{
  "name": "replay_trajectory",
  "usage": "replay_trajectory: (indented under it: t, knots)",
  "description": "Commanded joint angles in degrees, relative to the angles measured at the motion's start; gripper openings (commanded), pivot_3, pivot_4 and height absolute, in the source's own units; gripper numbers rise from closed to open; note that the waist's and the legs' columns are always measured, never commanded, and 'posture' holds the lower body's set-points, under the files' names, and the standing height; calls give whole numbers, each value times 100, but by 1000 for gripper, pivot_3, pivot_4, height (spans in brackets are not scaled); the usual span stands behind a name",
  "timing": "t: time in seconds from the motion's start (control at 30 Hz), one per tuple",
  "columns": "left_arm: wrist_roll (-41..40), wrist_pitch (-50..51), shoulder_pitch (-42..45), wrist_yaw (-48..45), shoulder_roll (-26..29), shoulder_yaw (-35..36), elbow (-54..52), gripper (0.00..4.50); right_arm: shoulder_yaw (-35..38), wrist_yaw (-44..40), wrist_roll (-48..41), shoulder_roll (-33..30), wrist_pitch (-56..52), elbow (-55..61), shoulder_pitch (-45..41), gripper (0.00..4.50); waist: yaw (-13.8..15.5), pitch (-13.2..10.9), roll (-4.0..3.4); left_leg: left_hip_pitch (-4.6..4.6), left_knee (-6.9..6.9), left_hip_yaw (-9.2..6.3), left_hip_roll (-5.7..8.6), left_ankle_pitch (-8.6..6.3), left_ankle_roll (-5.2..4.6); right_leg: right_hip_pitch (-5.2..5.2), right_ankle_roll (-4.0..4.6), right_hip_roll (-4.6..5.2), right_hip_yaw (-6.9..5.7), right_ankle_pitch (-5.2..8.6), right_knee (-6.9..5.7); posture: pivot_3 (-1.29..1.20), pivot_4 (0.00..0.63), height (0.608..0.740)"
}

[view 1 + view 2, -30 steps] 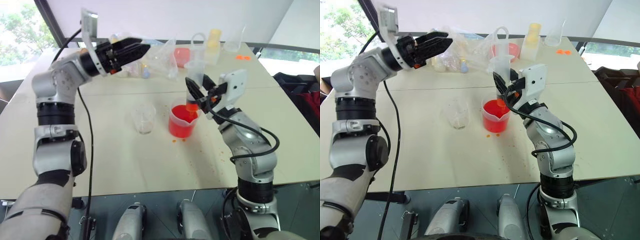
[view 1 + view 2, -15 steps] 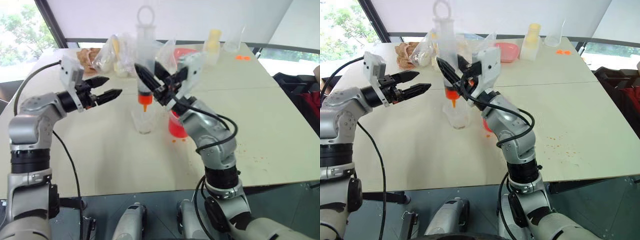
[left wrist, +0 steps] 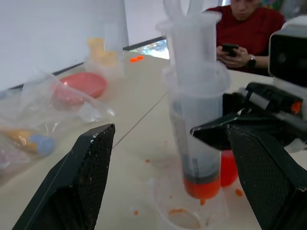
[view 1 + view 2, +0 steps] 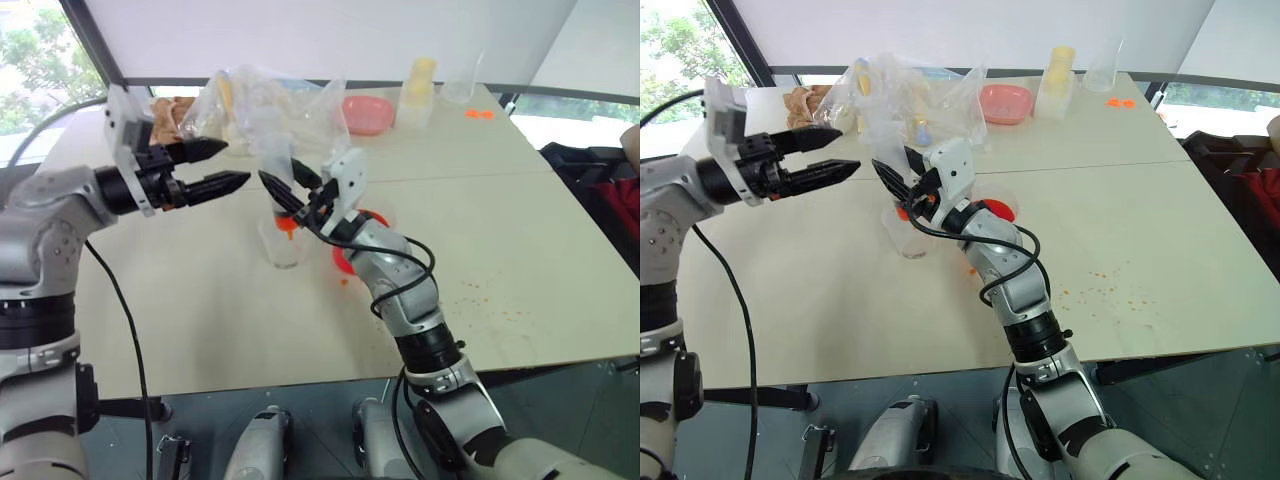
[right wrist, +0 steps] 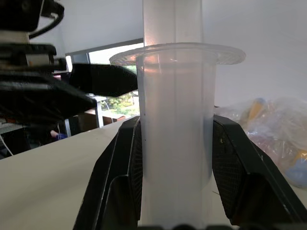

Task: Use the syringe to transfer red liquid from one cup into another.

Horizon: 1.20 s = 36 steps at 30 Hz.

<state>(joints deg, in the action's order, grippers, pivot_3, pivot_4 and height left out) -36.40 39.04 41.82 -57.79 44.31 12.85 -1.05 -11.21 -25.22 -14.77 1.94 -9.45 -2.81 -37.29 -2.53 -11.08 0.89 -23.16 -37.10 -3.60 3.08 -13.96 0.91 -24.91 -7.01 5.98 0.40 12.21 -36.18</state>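
From my end the syringe (image 3: 194, 129) reads as frosted, smooth clear plastic; the small cup (image 3: 189, 218) beneath it looks like thin glossy plastic. The bench (image 4: 520, 230) is matt and pale, possibly laminate. Crinkled, shiny film bags (image 4: 270, 100) sit behind.

syringe (image 3: 194, 124): clear, red-orange at nozzle | beaker liquid (image 4: 345, 258): red | table (image 4: 520, 230): beige, orange-specked | far bowl (image 4: 367, 113): pink

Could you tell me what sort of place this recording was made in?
Probably a robotics lab or test room: a plain pale table by big windows holds bagged supplies and plastic containers, and a seated person looks at a phone.
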Motion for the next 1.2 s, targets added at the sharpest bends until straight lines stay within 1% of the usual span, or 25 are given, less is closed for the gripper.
replay_trajectory:
  t: [0.03, 0.13, 0.2, 0.33, 0.47, 0.63, 0.7, 0.83, 1.0, 1.2]
  knots:
    - [110, -493, 713, 255, -53, 252, 538, 3846, 14, -25, 54, 162, 298, -27, -212, 1465, 10, 0, 0, 0, 0, -1, 0, 0, 1, 0, 0, -1, 0, 0, 0, 0, 150, 740]
    - [563, -1225, 1542, 601, -364, 26, 1324, 3846, -8, -46, 81, 233, 379, -92, -246, 1465, 27, -1, 2, -1, -2, -3, 2, 3, 6, 2, 2, -3, -1, -1, 1, 0, 150, 740]
    - [783, -1611, 1915, 627, -544, -122, 1701, 3846, -13, -66, 98, 258, 418, -126, -265, 1465, 33, 1, 6, -3, -2, -5, 3, 5, 8, 2, 1, -3, -3, -2, 3, 0, 150, 740]
    - [875, -1892, 2260, 363, -843, -307, 2075, 3846, -18, -104, 136, 281, 468, -195, -293, 1465, 5, 1, 6, -2, -1, -1, 4, 5, 8, 2, 1, -3, 1, -2, 4, 0, 150, 740]
    - [919, -1970, 2285, -1, -834, -415, 2188, 3846, 3, -75, 168, 304, 488, -218, -326, 1465, -39, 0, 5, -4, 0, 3, 0, 5, 8, -10, 1, -9, 9, -2, -2, 0, 150, 740]
    - [984, -2065, 2375, 12, -553, -169, 2443, 3846, 73, -67, 198, 301, 531, -324, -338, 1465, -55, 0, 5, -7, 2, 6, -1, 5, 8, -18, 1, -11, 16, -2, -6, 0, 150, 740]
    - [858, -1916, 2345, -91, -426, -104, 2344, 3846, 80, -70, 206, 300, 542, -352, -339, 1465, -53, 0, 6, -7, 1, 6, -1, 5, 8, -18, 1, -11, 16, -2, -6, 0, 150, 740]
    - [751, -1574, 2000, -434, -189, -211, 1866, 3846, 101, -75, 209, 308, 560, -402, -361, 1465, -53, 0, 6, -12, 2, 6, -2, 5, 8, -20, 1, -11, 16, -2, -4, 0, 150, 740]
    - [796, -1534, 1806, -363, -277, -278, 1617, 3846, 97, -75, 212, 332, 583, -449, -387, 1465, -11, 0, 6, -11, 1, 6, -2, 5, 8, -19, 1, -10, 17, -2, -6, 0, 150, 740]
    - [880, -1589, 1785, -375, -325, -363, 1632, 3846, 80, -88, 213, 337, 572, -437, -372, 1465, -4, 0, 6, -12, 0, 6, -1, 5, 8, -20, 2, -10, 17, -2, -5, 0, 150, 740]
